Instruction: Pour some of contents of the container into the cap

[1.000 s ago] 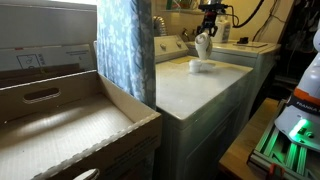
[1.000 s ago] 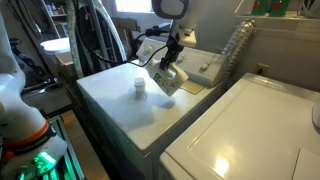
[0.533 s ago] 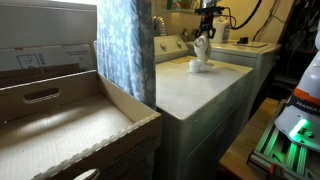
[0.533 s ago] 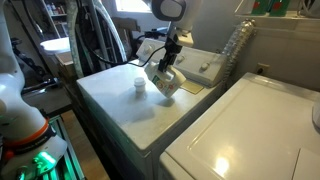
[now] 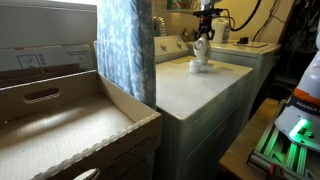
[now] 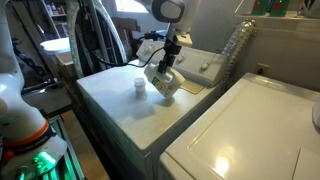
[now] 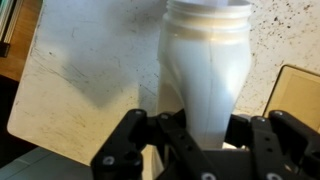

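The container (image 6: 165, 82), a small white bottle, hangs tilted just above the white washer top (image 6: 115, 105). My gripper (image 6: 169, 62) is shut on it from above. The cap (image 6: 139, 86), a short white cup, stands on the washer top a little to the left of the bottle. In an exterior view from farther off, the container (image 5: 202, 48) hangs under the gripper (image 5: 205, 34), right beside the cap (image 5: 200, 67). In the wrist view the container (image 7: 205, 60) fills the middle, clamped between the fingers (image 7: 140, 140) of my gripper (image 7: 205, 135); the cap is out of that view.
The washer's control panel (image 6: 207, 68) rises just behind the bottle. A ribbed hose (image 6: 235, 45) stands at the back, and a second white appliance (image 6: 250, 135) sits to the right. A blue curtain (image 5: 125, 50) and a large open box (image 5: 60, 125) fill the foreground.
The gripper has carried the container slightly closer to the cap. The grip has stayed shut, and the cap has not moved.
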Motion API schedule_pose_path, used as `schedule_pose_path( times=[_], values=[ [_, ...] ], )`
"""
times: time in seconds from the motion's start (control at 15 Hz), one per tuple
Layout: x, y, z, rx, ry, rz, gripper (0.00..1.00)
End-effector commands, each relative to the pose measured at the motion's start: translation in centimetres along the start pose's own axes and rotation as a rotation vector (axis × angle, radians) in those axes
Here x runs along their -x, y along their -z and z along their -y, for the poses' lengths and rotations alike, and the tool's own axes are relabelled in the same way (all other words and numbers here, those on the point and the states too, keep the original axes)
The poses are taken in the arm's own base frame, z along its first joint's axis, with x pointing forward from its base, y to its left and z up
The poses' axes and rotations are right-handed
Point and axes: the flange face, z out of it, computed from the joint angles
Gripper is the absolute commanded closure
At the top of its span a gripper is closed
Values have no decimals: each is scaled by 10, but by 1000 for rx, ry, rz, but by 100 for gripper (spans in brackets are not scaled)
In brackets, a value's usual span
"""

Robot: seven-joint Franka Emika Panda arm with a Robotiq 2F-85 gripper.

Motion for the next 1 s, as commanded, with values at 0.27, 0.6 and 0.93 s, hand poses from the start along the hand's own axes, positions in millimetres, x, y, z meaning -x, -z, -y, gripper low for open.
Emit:
schedule_pose_path(
  times=[0.27,0.6,0.93],
  values=[
    [22,4,9,107,29,-124,100],
    [33,1,17,143,21,-162,100],
    [44,0,23,181,23,-205,100]
  ],
)
